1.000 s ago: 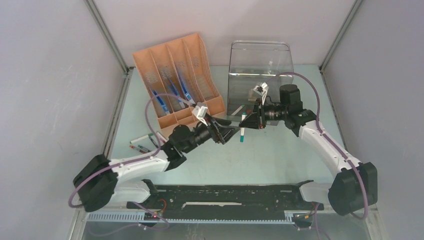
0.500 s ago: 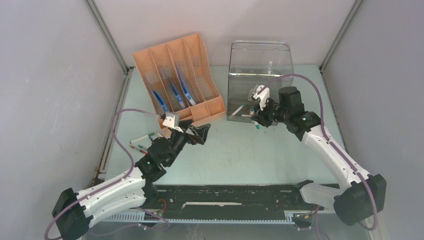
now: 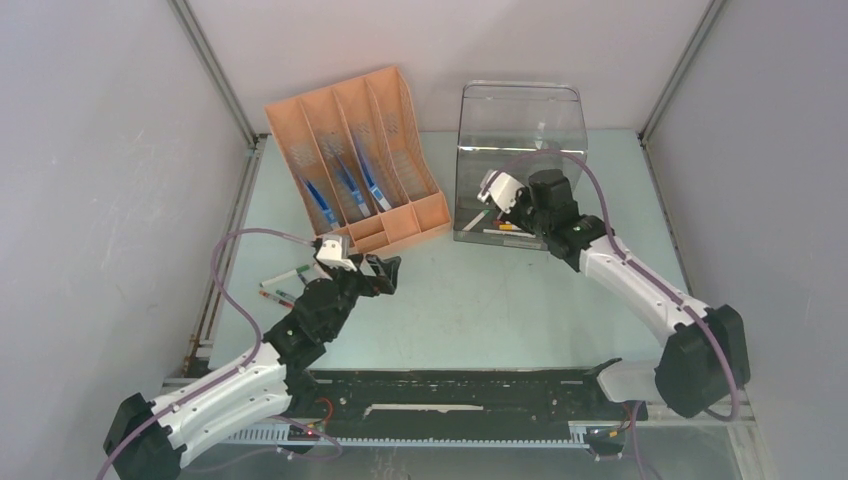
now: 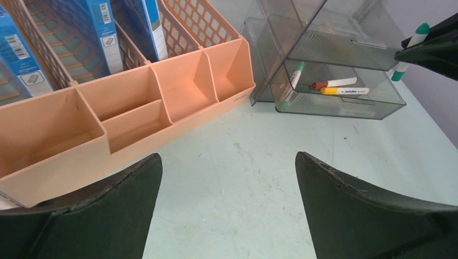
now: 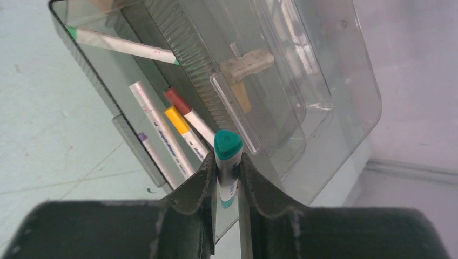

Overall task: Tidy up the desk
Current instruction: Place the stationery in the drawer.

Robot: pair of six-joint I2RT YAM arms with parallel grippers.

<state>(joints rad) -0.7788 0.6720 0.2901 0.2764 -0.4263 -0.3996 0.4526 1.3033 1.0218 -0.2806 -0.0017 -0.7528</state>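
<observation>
Right gripper [image 5: 227, 181], clamped on the green-capped white marker [image 5: 227, 151], should drop it flat into the clear plastic organizer [image 5: 324, 97], seemingly at eleven o'clock; left gripper [image 4: 227, 210] gapes empty.

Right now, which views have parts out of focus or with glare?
Right wrist view: the right tool is dark and soft in front, the green-capped marker sharp, the clear tray carries pale reflections. Left wrist view: the left tool is blurred, the orange organizer sharp. Top view: evenly lit.

Orange rack [image 3: 420, 212] w/ blue boxes [image 4: 102, 27], clear tray [image 3: 520, 110] w/ markers [image 4: 337, 82], loose markers [image 3: 285, 275] nearby
</observation>
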